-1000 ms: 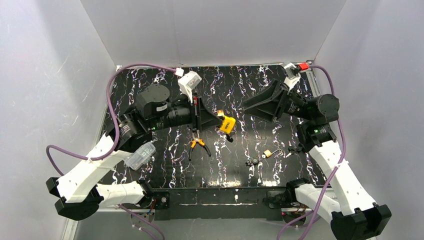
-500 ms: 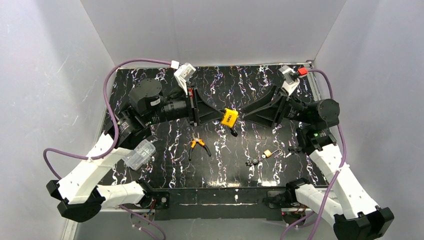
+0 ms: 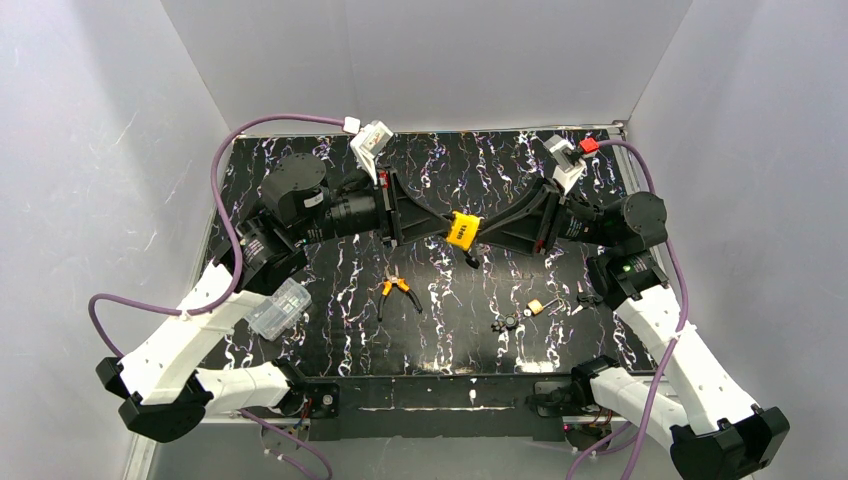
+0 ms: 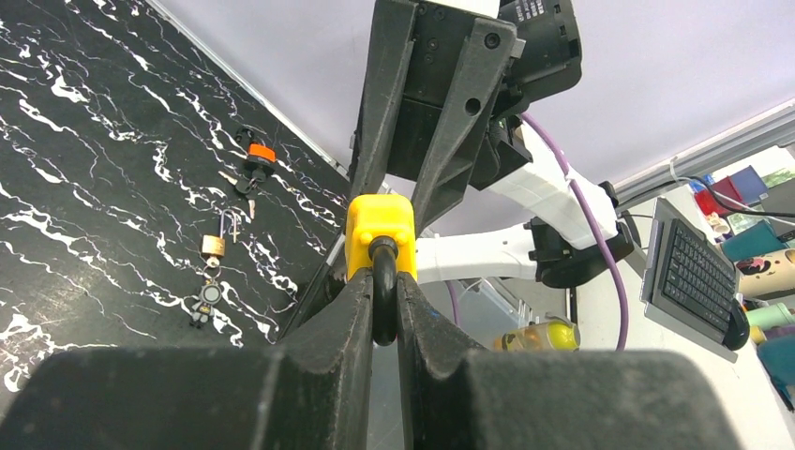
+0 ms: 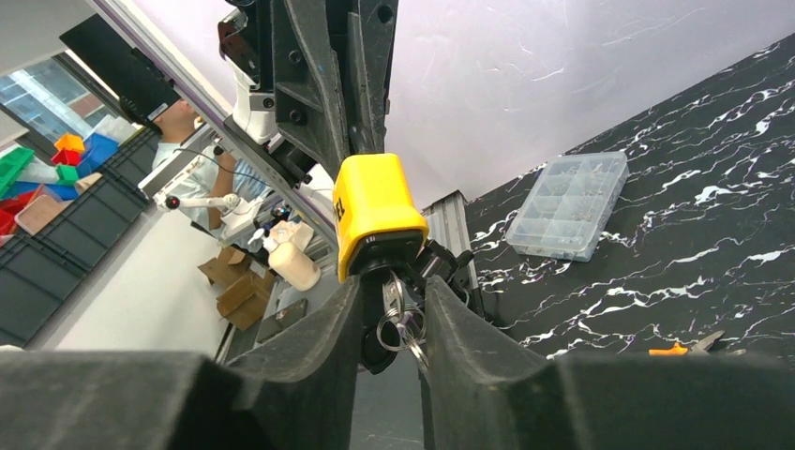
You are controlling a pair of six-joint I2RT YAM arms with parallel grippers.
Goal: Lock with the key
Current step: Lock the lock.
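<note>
The tabletop (image 3: 480, 170) was black with white and purplish marble veining; plain pale walls (image 3: 430, 60) closed it in at the back and both sides; beyond the open side the right wrist view showed a workshop with coloured bins (image 5: 33, 173) and a seated person (image 5: 183, 131), and the left wrist view showed a keyboard (image 4: 698, 272) on a desk.

On the table lay orange-handled pliers (image 3: 397, 290) near the middle; a clear compartment box (image 3: 280, 308) sat by the left arm's forearm; a small brass padlock (image 3: 536, 307) lay toward the right, with a small black piece (image 3: 508, 323) just beside it and a bunch of keys with an orange tag (image 4: 258, 155) farther right; none of these touched the arms.

Black lettering marked the side of the yellow padlock (image 3: 461, 229), too small to read; a printed label on the left arm was also illegible.

The yellow padlock hung in the air above the table's centre, between the two arms, which met tip to tip; the left gripper (image 4: 382, 300) was pressed together on its black shackle (image 4: 383, 281); the right gripper (image 5: 394, 300) was closing on the key (image 5: 395, 319) at the lock's underside, its ring dangling between the fingers (image 5: 319, 347).
</note>
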